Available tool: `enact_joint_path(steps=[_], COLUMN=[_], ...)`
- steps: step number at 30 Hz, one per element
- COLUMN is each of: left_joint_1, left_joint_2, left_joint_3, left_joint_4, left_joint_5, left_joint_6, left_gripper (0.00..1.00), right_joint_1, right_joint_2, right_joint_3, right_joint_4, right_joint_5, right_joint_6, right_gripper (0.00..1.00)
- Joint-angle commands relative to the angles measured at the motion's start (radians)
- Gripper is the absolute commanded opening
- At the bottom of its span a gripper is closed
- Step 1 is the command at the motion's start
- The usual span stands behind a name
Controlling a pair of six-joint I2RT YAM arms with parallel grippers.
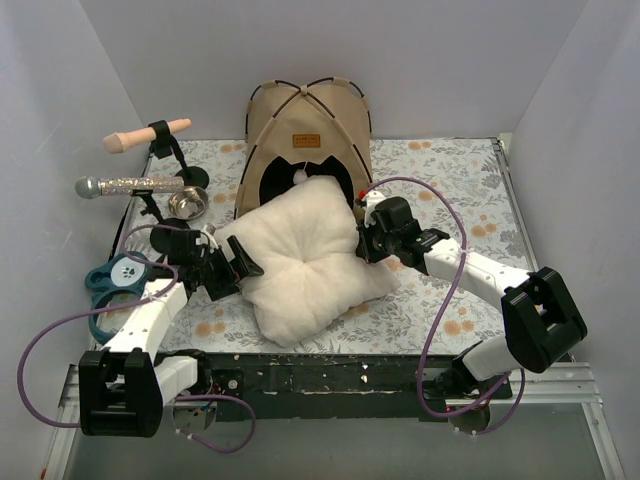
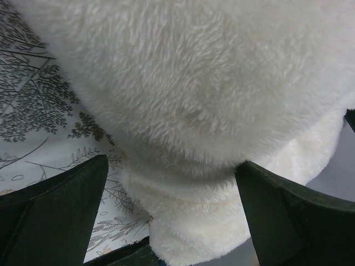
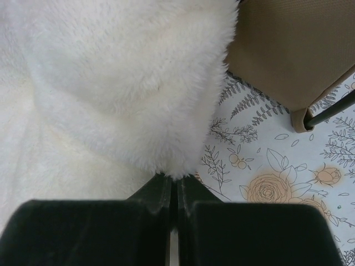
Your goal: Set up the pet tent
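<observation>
Tan pet tent point(image 1: 305, 125) stood upper centre, the cream pillow point(image 1: 305, 255) against its front. The left gripper point(image 2: 172, 162) gaped wide around a pillow corner; the right gripper's point(image 3: 173, 183) jaws were pressed together at the pillow's edge.

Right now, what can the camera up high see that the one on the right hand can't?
Only the top camera: the whole pet tent standing at the back with its arched doorway, the left gripper, a metal bowl and a microphone. Only the right wrist camera: the right gripper up close, fingers pressed shut at the side edge of the pillow, and a thin black pole at the tent's bottom corner. Both: the fluffy white pillow, tan tent fabric and the flowery table cover.
</observation>
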Motion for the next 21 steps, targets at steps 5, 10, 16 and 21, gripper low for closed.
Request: enact_joint_path(steps=[5, 10, 16, 21], left_joint_1=[-0.089, -0.305, -0.451, -0.489], left_joint_2=[0.021, -0.026, 0.216, 0.547], left_joint_3=[-0.070, 0.175, 0.445, 0.693], left_joint_4=[0.343, 0.392, 0.293, 0.106], left_joint_5=[0.124, -0.026, -0.096, -0.149], left_joint_6=[-0.049, 0.103, 0.161, 0.212], left_gripper=[0.72, 0.12, 0.00, 0.00], right_joint_1=[-0.006, 0.000, 0.010, 0.010], right_joint_2=[-0.033, -0.109, -0.111, -0.044], right_joint_3=[0.004, 0.007, 0.030, 0.080], right_joint_4=[0.042, 0.072, 0.080, 0.063], right_joint_5=[-0.069, -0.165, -0.100, -0.057], right_joint_6=[-0.034, -0.031, -0.036, -0.043], right_gripper=[0.01, 0.01, 0.01, 0.01])
